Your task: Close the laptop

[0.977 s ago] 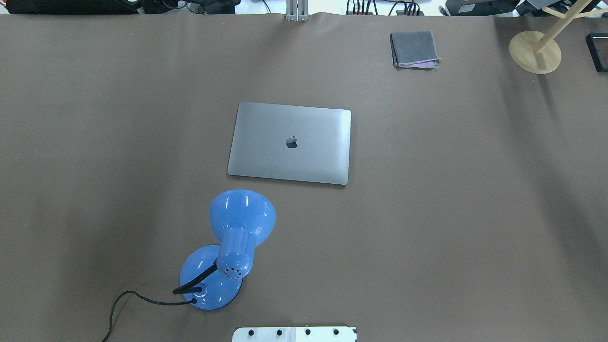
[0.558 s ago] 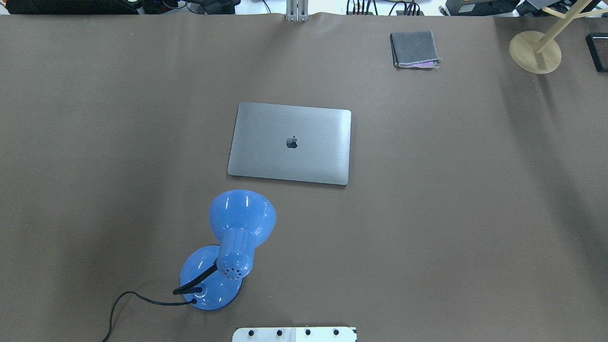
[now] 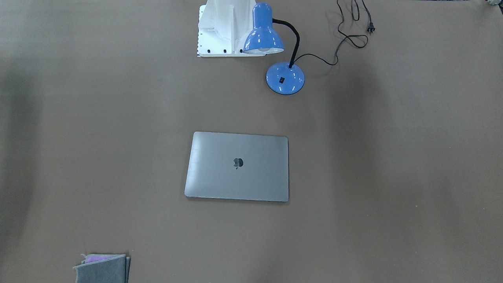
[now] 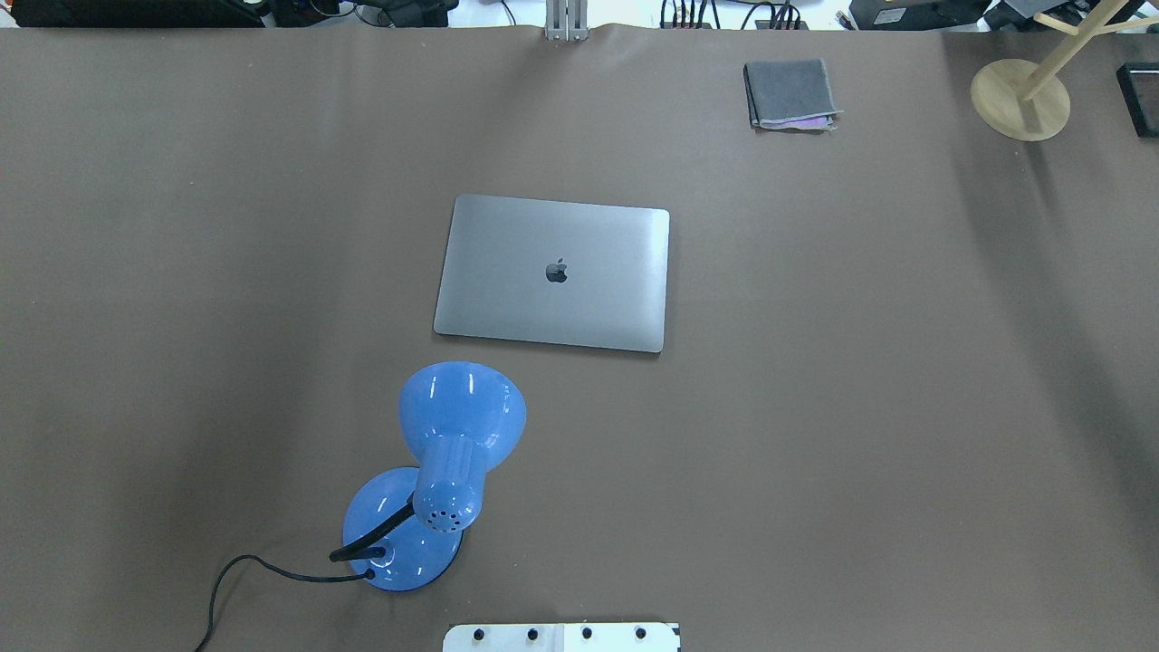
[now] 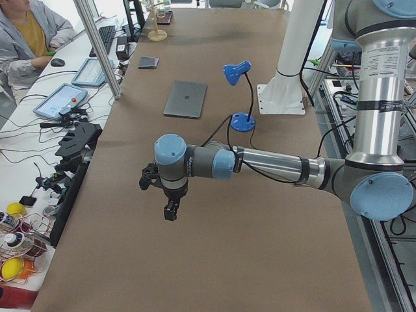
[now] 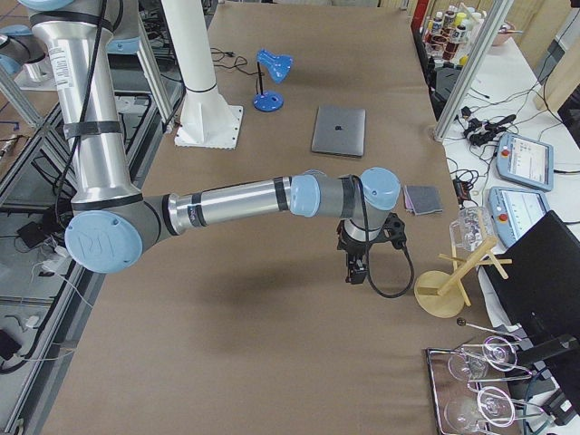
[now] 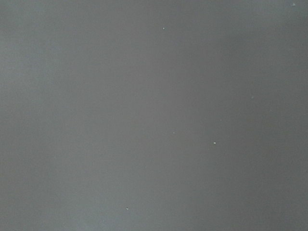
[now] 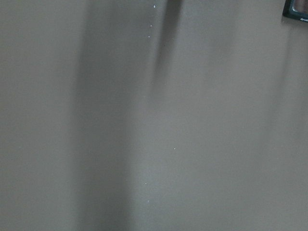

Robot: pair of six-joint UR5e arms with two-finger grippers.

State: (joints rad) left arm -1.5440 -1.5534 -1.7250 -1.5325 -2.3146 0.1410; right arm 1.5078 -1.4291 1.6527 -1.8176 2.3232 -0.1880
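Observation:
The laptop (image 4: 552, 272) lies flat in the middle of the brown table with its silver-grey lid down and the dark apple logo facing up. It also shows in the front view (image 3: 237, 167), the left side view (image 5: 185, 99) and the right side view (image 6: 339, 131). My left gripper (image 5: 170, 211) hangs above the table far from the laptop, toward the table's left end. My right gripper (image 6: 355, 272) hangs above the table toward the right end. Both show only in the side views, so I cannot tell whether they are open or shut. The wrist views show only bare table and, in the right one, the corner of a black-edged object.
A blue desk lamp (image 4: 453, 453) with a black cord stands between the laptop and the robot base (image 3: 220, 27). A folded grey cloth (image 4: 790, 93) lies at the far right. A wooden stand (image 4: 1020, 98) is at the far right corner.

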